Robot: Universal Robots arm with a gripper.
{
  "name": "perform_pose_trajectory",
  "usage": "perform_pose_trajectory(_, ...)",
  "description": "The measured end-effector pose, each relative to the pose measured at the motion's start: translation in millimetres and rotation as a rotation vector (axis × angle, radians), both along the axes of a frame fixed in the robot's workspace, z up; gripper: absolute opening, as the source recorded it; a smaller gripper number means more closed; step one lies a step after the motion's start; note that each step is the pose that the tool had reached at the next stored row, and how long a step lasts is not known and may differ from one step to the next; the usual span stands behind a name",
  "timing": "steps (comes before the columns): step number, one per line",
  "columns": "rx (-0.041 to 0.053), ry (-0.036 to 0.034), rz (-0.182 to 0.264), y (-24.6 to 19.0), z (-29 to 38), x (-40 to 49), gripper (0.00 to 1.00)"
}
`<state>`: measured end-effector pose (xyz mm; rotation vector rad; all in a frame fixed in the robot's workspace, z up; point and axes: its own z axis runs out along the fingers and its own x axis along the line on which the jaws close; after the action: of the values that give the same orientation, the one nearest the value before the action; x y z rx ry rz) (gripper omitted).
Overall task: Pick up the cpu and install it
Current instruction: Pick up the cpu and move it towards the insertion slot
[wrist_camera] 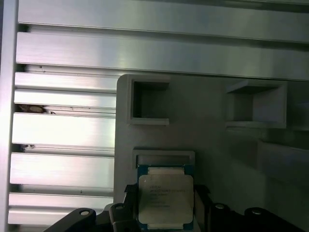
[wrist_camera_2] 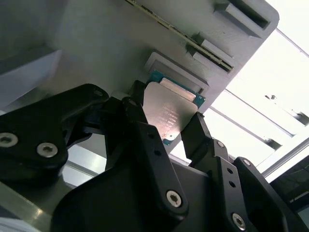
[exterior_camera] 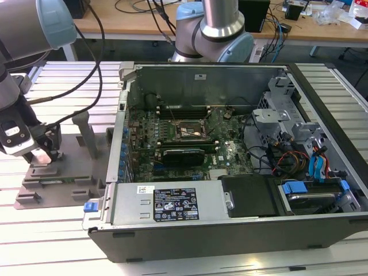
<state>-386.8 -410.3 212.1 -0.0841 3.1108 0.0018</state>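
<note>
The cpu (wrist_camera_2: 169, 113) (wrist_camera: 165, 195) is a small square chip with a silvery top and a blue-green edge. It sits between the two black fingers (wrist_camera_2: 145, 140) of my gripper (wrist_camera_2: 166, 128) (wrist_camera: 165, 215), which press on its opposite sides, just over a shallow pocket of the grey tray (wrist_camera: 207, 140) (wrist_camera_2: 120, 43). In the exterior view my gripper (exterior_camera: 43, 154) hangs low over that tray (exterior_camera: 63, 175) at the exterior view's left. The black-framed motherboard socket (exterior_camera: 190, 131) lies inside the open computer case (exterior_camera: 230, 172), to the exterior view's right of the gripper.
The tray has raised posts (exterior_camera: 86, 135) and several slots. The case's near metal wall (exterior_camera: 123, 115) stands between tray and motherboard. Cables (exterior_camera: 86, 86) hang from the arm. A graphics card (exterior_camera: 181, 154), drive cages (exterior_camera: 282, 115) and wiring fill the case. The slatted aluminium table (wrist_camera: 63, 130) runs all around.
</note>
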Motion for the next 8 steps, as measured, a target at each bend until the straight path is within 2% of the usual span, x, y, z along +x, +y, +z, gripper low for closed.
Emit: perform_pose_trajectory(8,-0.0001,0.0001,0.000,0.0,3.0,0.0,0.55)
